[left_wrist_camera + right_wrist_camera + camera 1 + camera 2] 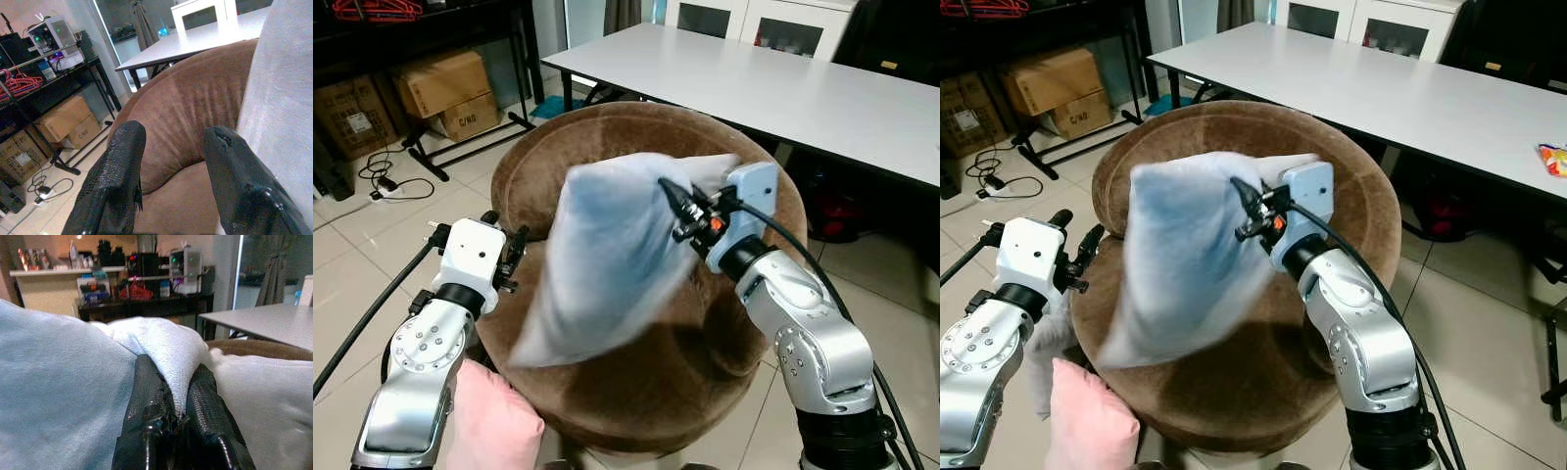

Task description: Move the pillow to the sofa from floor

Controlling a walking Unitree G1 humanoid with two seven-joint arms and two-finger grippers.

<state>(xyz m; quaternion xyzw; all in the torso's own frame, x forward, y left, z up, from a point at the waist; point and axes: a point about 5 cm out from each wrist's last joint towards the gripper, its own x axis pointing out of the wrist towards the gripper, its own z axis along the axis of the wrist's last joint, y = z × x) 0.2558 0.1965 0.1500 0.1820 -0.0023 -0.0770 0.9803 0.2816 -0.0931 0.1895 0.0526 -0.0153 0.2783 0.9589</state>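
— Where is the pillow (607, 259) seen?

— It is held in the air over the round brown sofa (705, 362), blurred, with its upper edge at about 1 o'clock from the seat's middle. A fold of its pale blue-white cloth is pinched between the closed fingers of the right gripper (178, 401); in the right wrist view the cloth is seen bulging up between the two black fingers.

— And the left gripper (171, 161)?

— It is held at about 9 o'clock of the seat, just beside the sofa's rim. Its fingers are spread apart and nothing is gripped between them; the pillow's cloth lies close beside one finger.

— What else is seen?

— A pink cushion (494, 421) is seen at about 7 o'clock, below the left arm. A white table (783, 88) stands beyond the sofa at 1 o'clock, and cardboard boxes (445, 93) sit under a black rack at 10 o'clock.
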